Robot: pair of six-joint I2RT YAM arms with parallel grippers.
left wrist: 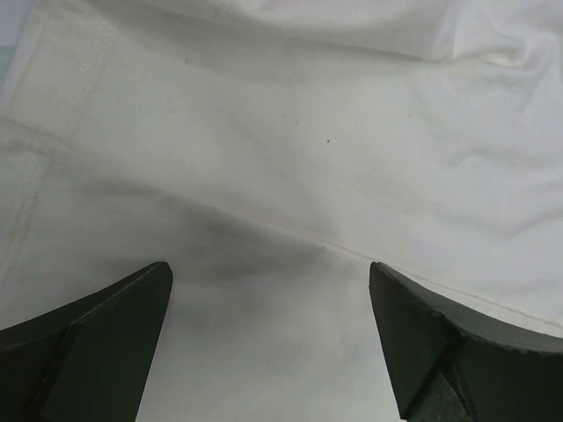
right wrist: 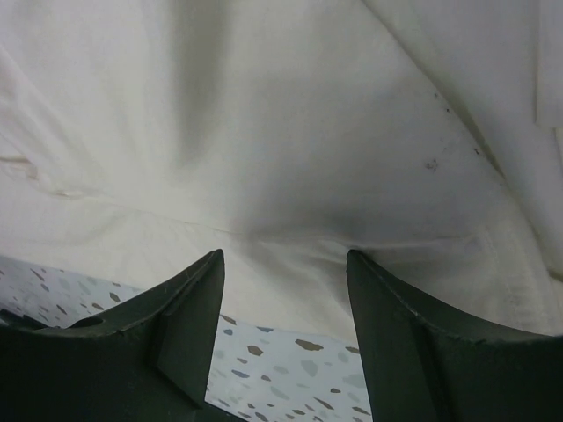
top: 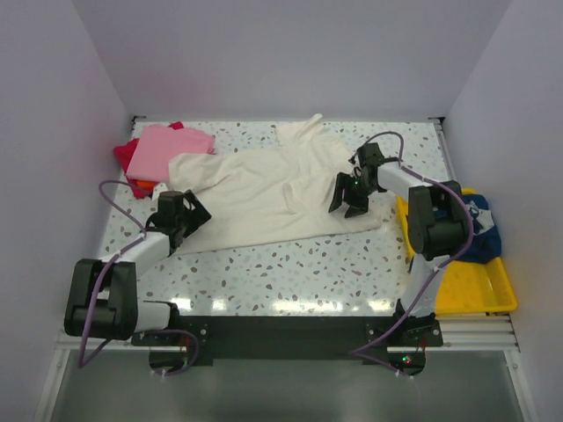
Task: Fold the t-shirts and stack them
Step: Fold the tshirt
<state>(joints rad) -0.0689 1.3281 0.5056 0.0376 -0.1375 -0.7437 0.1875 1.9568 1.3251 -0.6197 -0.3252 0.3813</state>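
The large cream t-shirt (top: 273, 198) lay spread across the middle of the speckled table (top: 290, 272) in the top view. It was plain and rumpled, with one sleeve reaching toward the upper centre of the frame and a soft ridge of folds near its middle. Its lower hem ran slanting from the left toward the right. In the left wrist view the cream cloth (left wrist: 308, 132) filled the whole frame, crossed by a seam and by shallow creases. In the right wrist view its hemmed edge (right wrist: 264, 114) lay over the table, whose speckles showed at the lower left.

A pink shirt (top: 167, 149) lay folded at the upper left, touching the cream one's left sleeve. A red one (top: 126, 154) and an orange one (top: 141, 185) peeked out from under it. A navy shirt (top: 482, 229) with white print sat bunched in the yellow tray (top: 475, 294) at the right edge.

The left gripper (top: 182, 214) (left wrist: 271, 281) stood over the cream shirt's lower left corner, its jaws spread wide with only cloth beneath. The right gripper (top: 349, 195) (right wrist: 286, 264) hung over the shirt's right edge, its jaws parted more narrowly and pinching nothing.
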